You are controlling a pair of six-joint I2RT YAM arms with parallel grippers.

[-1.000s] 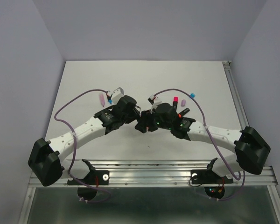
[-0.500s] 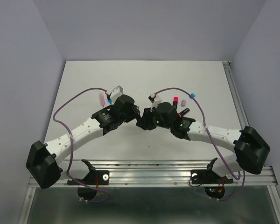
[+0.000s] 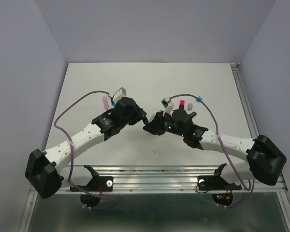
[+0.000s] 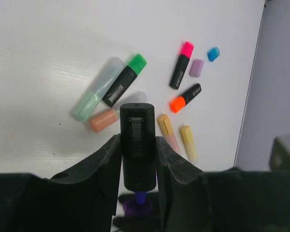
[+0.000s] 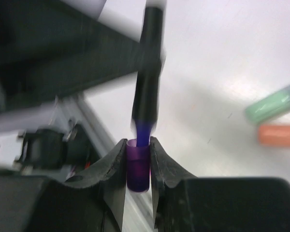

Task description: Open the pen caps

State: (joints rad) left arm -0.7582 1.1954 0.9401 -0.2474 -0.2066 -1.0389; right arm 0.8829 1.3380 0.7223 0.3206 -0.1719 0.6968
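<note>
At mid-table [image 4: 48,58], above the surface, both arms meet nose to nose on one pen.

Left pincer [image 4: 138,141]: closed on a black barrel [image 4: 137,118], one finger on each side, gripping the lower half.
- Only marking on it is a white barcode label [image 4: 137,137] that runs along the barrel. Bars are clear, digits are too small to read, and no brand is legible.
- In the left wrist view the long axis runs straight up the picture. The flat butt end points toward the camera and the purple nib [image 4: 140,197] points away from it.

Right pincer [image 5: 137,142]: clamped shut on the purple cap [image 5: 137,169], with the fingers pinching its sides.
- The cap's axis is roughly in line with the barrel, and its open mouth faces the nib.
- The nib shows between the barrel shoulder and the cap rim, so the cap is off its seat. Can't tell if the tip has cleared the mouth, since the right wrist view is blurred.

Elsewhere on the table:
- Pink cap [image 4: 186,49], green cap [image 4: 137,63] and orange cap [image 4: 178,104] each sit on a black barrel. All three lie flat and slant the same way. Their white print is unreadable.
- A lilac cap [image 4: 196,67] and a blue cap [image 4: 213,53] lie loose near the pink one.
- Pastel barrels [image 4: 97,89] lie beside the green-capped pen.
</note>
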